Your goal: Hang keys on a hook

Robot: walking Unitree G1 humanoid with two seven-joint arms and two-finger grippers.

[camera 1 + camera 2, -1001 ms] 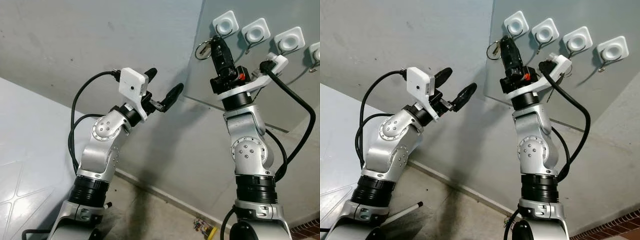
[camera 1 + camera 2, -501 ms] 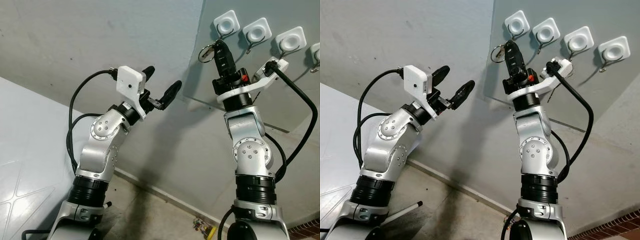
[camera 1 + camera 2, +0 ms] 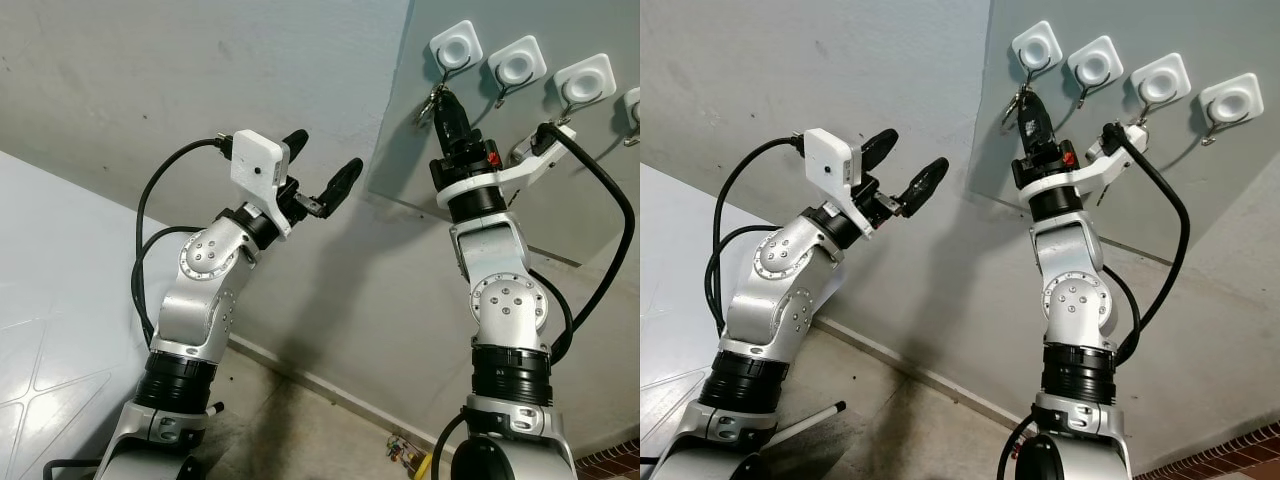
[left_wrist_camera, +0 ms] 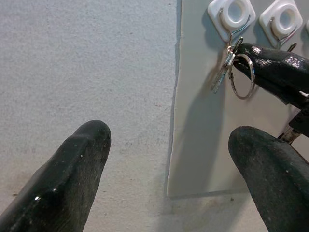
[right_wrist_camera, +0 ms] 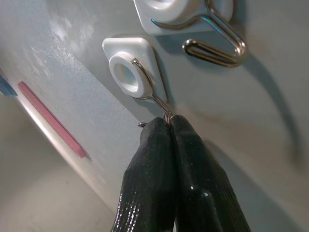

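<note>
A grey wall panel (image 3: 420, 160) carries a row of white hooks. My right gripper (image 3: 443, 100) is raised to the leftmost hook (image 3: 450, 45) and shut on the keys (image 4: 219, 77). Their metal ring (image 4: 240, 75) hangs from the black fingers (image 4: 275, 72). The top of the ring touches the hook's wire end (image 4: 230, 46); I cannot tell whether it is over the wire. In the right wrist view the closed fingertips (image 5: 169, 125) sit right under the wire hook (image 5: 153, 94). My left gripper (image 3: 322, 165) is open, held up left of the panel, with nothing in it.
Three more white hooks (image 3: 516, 65) run to the right along the panel. The bare grey wall (image 3: 150, 80) lies behind the left arm. A black cable (image 3: 600, 220) loops off the right wrist. A small coloured object (image 3: 405, 450) lies on the floor by the skirting.
My right gripper has moved slightly down and right with the keys, staying close to the leftmost hook. The left arm has barely moved.
</note>
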